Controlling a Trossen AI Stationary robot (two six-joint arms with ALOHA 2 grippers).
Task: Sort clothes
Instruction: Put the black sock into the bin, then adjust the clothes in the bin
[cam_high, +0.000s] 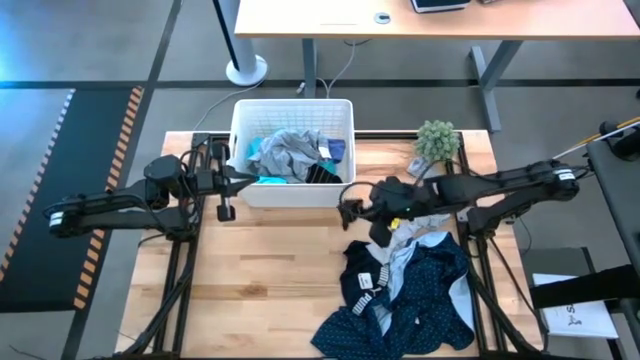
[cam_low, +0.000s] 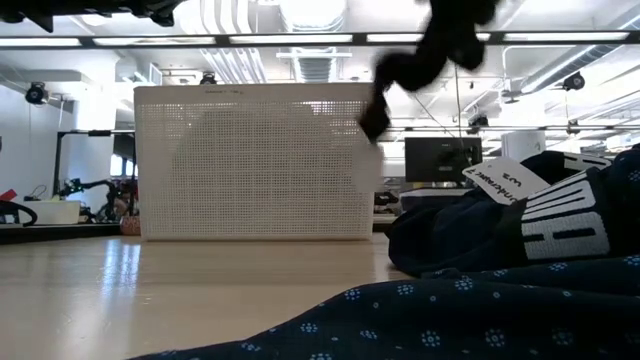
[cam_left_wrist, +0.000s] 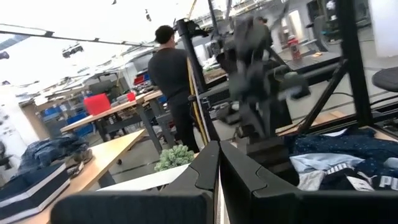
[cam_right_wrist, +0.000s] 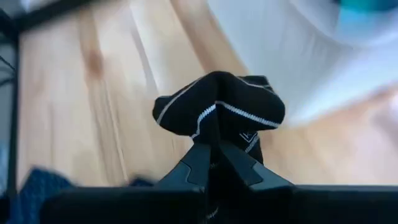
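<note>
My right gripper (cam_high: 349, 212) is shut on a black garment with white stripes (cam_right_wrist: 217, 106), just in front of the basket's right front corner and above the table. The garment shows as a dark bunch in the low view (cam_low: 420, 55). A white ribbed basket (cam_high: 240, 120) at the far middle holds grey, teal and light blue clothes (cam_high: 290, 152). A pile of navy dotted and other clothes (cam_high: 415, 295) lies on the table at the near right. My left gripper (cam_left_wrist: 218, 168) is shut and empty, by the basket's left front corner (cam_high: 243, 183). My right gripper pinches a bunched fold of the black striped garment (cam_right_wrist: 216, 127) between its two fingers. The fingers come from the table's right, slanting down. The cloth bulges out past the fingertips and is lifted clear of the table.
A small green plant (cam_high: 437, 140) stands at the far right of the table. Bare wood (cam_high: 260, 270) lies at the near left and middle. A black garment with white lettering (cam_low: 560, 225) tops the pile. A person (cam_left_wrist: 171, 81) stands in the room beyond the table.
</note>
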